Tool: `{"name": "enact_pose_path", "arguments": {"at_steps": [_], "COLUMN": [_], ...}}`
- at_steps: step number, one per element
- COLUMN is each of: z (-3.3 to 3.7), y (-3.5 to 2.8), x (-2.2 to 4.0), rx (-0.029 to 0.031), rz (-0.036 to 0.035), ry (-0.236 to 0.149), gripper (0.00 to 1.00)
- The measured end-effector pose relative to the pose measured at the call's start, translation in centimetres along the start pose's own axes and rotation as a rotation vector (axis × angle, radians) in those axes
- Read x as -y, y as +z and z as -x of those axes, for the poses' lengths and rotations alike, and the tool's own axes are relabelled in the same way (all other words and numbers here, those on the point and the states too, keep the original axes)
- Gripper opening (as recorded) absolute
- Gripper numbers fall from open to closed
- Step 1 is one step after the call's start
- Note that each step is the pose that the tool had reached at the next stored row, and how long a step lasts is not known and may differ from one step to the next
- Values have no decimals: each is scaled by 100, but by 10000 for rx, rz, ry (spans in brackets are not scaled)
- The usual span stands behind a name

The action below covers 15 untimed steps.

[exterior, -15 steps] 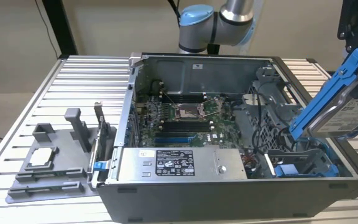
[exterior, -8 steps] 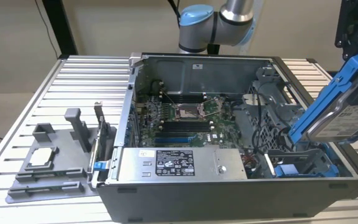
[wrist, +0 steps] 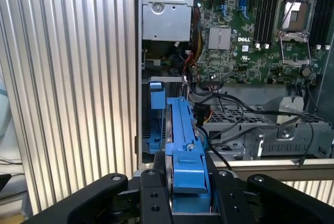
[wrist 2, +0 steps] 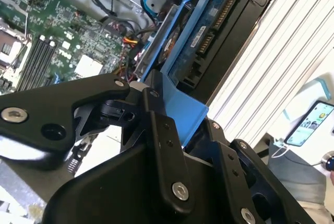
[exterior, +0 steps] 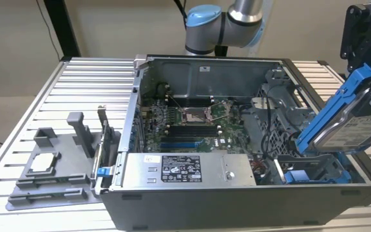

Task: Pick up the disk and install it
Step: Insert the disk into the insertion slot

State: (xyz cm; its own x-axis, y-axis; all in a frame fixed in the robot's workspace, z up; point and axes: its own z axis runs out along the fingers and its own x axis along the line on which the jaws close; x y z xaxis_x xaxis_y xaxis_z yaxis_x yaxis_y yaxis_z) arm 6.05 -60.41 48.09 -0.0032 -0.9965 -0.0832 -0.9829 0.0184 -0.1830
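The disk (exterior: 354, 129), a silver hard drive with a white label in a blue carrier frame, hangs tilted over the corner of the open computer case (exterior: 237, 203) at the exterior view's right. My gripper (exterior: 369, 67) is shut on the carrier's upper end. The disk's lower end sits just above the blue drive bay (exterior: 314, 173) inside the case. In the second wrist view the black fingers (wrist 2: 156, 130) clamp the blue carrier (wrist 2: 182, 106), and the drive's connector edge (wrist 2: 211, 25) faces up toward the camera. In the first wrist view the carrier (wrist: 185, 135) runs from my gripper (wrist: 188, 182) toward the blue bay (wrist: 156, 114).
Inside the case are the green motherboard (exterior: 192, 121), a grey power-supply box (exterior: 185, 169) and loose cables (wrist: 224, 125) next to the bay. A grey fixture (exterior: 50, 183) with a small silver chip (exterior: 44, 162) stands at the exterior view's left on the ribbed metal table (exterior: 95, 82).
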Motion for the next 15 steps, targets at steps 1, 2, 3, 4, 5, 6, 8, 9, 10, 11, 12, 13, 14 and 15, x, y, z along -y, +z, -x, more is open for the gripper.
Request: {"name": "enact_pose_path", "arguments": {"at_steps": [1,2,3,4,5,6,8,9,10,11,12,13,14,15], "z": [-1,0,0,0,0,0,0,-1,-1,-1,0,0,0,0], "y": [5,9,10,9,9,9,17,19,21,23,27,31,38,46], "x": [-1,-2,-2,-2,-2,-2,-3,-4,-4,-5,-6,-7,-8,-10], "rx": [2,2,0,-2,-2,-2,1,0,-2,-5,-7,-9,-12,-13], "rz": [-3,-4,-4,-4,-4,-4,-5,-4,-5,-6,-6,-8,-8,-9], "ry": [0,0,0,-1,0,0,0,2,9,18,31,41,52,62], "gripper": [0,0,0,0,0,0,0,0,0,0,0,0,0,0]}}
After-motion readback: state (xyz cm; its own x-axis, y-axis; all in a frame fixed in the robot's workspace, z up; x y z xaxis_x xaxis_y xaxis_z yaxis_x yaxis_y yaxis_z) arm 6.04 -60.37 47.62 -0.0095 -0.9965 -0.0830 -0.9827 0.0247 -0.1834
